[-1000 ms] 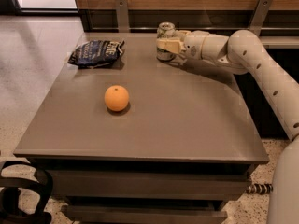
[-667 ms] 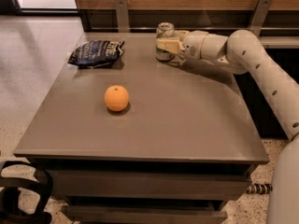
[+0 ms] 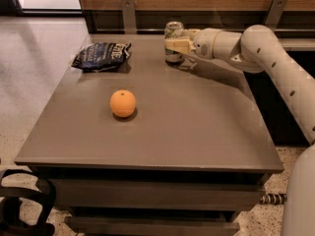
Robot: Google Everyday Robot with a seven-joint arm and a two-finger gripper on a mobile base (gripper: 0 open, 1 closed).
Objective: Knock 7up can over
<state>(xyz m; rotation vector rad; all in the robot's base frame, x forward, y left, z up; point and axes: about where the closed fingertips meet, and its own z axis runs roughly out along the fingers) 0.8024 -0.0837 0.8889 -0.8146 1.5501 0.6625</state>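
Note:
The 7up can (image 3: 173, 29), silver with green markings, stands upright at the far edge of the grey table (image 3: 197, 127), right of centre. My gripper (image 3: 175, 46) reaches in from the right on a white arm (image 3: 256, 45). It sits against the can's middle and lower body and covers part of it. The can's silver top shows above the gripper.
A dark blue chip bag (image 3: 102, 56) lies at the far left of the table. An orange (image 3: 122, 103) sits left of centre, nearer to the front. A wooden wall with metal brackets (image 3: 128, 11) runs behind the table. A black frame (image 3: 24, 205) shows at the lower left.

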